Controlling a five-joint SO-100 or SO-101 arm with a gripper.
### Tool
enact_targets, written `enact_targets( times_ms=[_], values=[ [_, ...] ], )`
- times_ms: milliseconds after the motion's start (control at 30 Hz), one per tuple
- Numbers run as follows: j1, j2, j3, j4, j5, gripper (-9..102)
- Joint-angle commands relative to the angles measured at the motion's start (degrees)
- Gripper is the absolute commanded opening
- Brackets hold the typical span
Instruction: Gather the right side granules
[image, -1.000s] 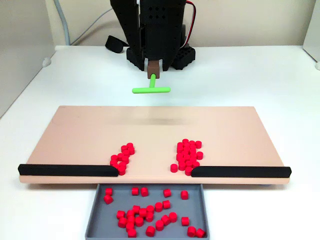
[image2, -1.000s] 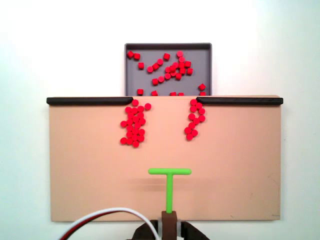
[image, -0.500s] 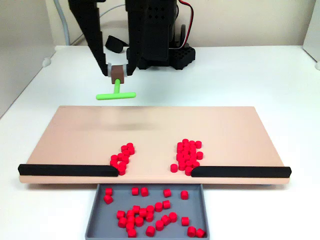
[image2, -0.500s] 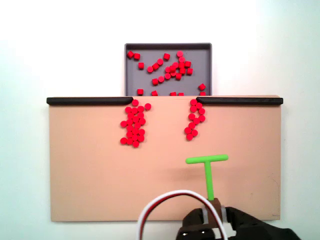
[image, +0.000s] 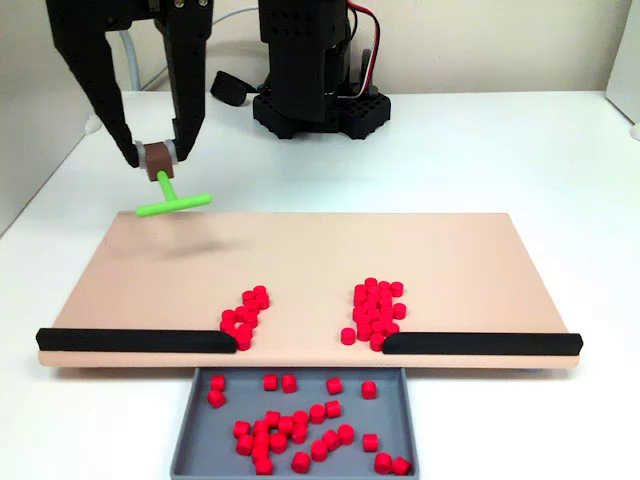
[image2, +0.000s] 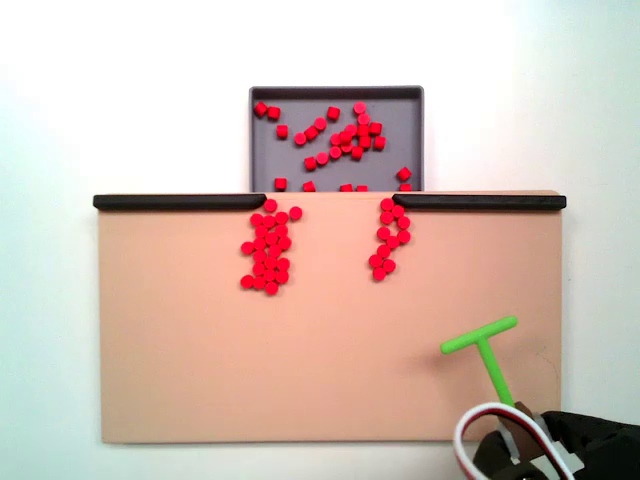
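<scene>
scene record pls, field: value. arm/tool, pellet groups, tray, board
gripper: shut on green T-shaped pusher, raised over the board's corner
right side granules: thin loose strip beside one black rail's inner end, untouched
denser clump: by the other rail's end
tray: grey, past the gap between rails, holding scattered red pellets
board: tan, flat on white table

No readable text, labels or numbers anywhere
</scene>
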Motion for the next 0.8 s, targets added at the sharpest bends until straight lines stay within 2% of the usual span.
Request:
enact_targets(
  times_ms=[0,100,233,500,767],
  values=[
    [0.3,-0.4,-2.7,-0.2,-5.7,0],
    [0.3,-1.8,-4.0,-0.2,-14.2,0],
    [1.1,-3.4,-5.1,-0.2,-30.1,0],
    [2.0,-7.6,-9.8,-0.1,-41.3,0],
    [3.1,-12.5,-15.0,-0.1,-47.4,0]
  ],
)
